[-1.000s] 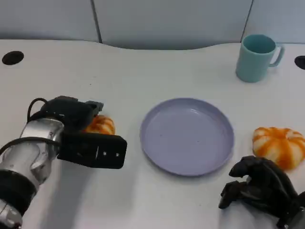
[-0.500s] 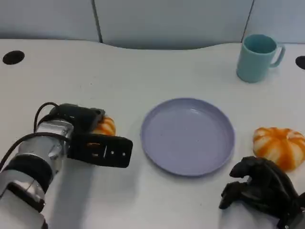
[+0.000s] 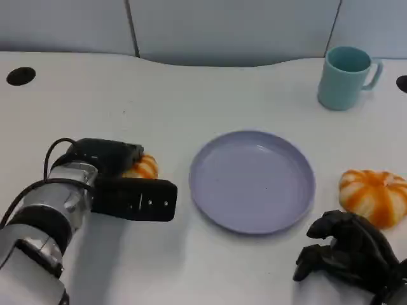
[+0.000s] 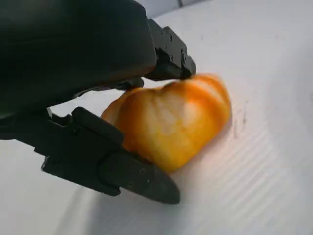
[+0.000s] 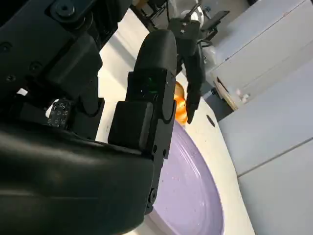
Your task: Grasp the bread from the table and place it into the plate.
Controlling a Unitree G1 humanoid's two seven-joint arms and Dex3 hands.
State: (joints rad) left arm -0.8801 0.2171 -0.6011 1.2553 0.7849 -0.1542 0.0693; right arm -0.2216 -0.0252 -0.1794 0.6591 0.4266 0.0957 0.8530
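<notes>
Orange and glossy, the bread [image 3: 141, 168] sits on the white counter [image 3: 191, 89] at the left of the head frame, just left of the lavender plate [image 3: 252, 181]. My left hand [image 3: 121, 181] is closing around it: in the left wrist view the bread [image 4: 171, 120] lies between my open black fingers [image 4: 122, 171], not yet gripped. The bread still rests on the counter, apart from the plate's rim. My right hand [image 3: 346, 254] lies at the lower right of the head frame with its fingers curled in, holding nothing. Just beyond it, a second orange bread [image 3: 374, 196] lies right of the plate. A teal mug [image 3: 343, 77] stands at the upper right, well apart from everything else.
</notes>
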